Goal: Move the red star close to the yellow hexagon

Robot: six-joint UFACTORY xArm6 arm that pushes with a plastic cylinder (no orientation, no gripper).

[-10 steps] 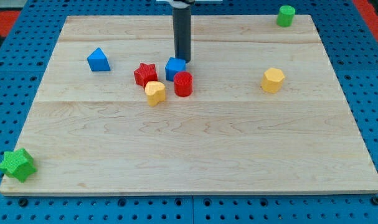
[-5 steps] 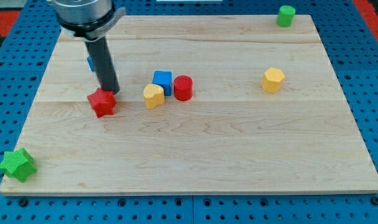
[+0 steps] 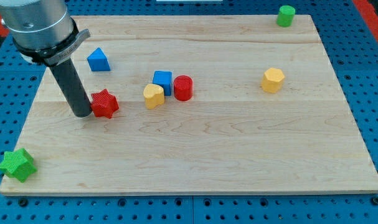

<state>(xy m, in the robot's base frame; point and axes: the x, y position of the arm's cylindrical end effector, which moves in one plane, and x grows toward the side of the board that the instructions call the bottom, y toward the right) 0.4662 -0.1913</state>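
The red star [image 3: 104, 103] lies left of the board's middle. My tip [image 3: 83, 114] stands right against the star's left side. The yellow hexagon [image 3: 273, 80] sits far off at the view's right, alone. Between them lies a cluster: a yellow heart-like block [image 3: 154, 96], a blue cube [image 3: 162, 81] and a red cylinder [image 3: 183, 88], touching one another.
A blue triangular block [image 3: 98, 60] lies up-left, just above the star. A green star [image 3: 17, 165] sits at the board's bottom-left corner. A green cylinder [image 3: 286, 15] stands at the top-right corner. The wooden board [image 3: 201, 149] ends on a blue pegboard.
The star was pushed out of the cluster to the left and down. My tip has since swung from above the star round to its left side. The blue cube shifted slightly.
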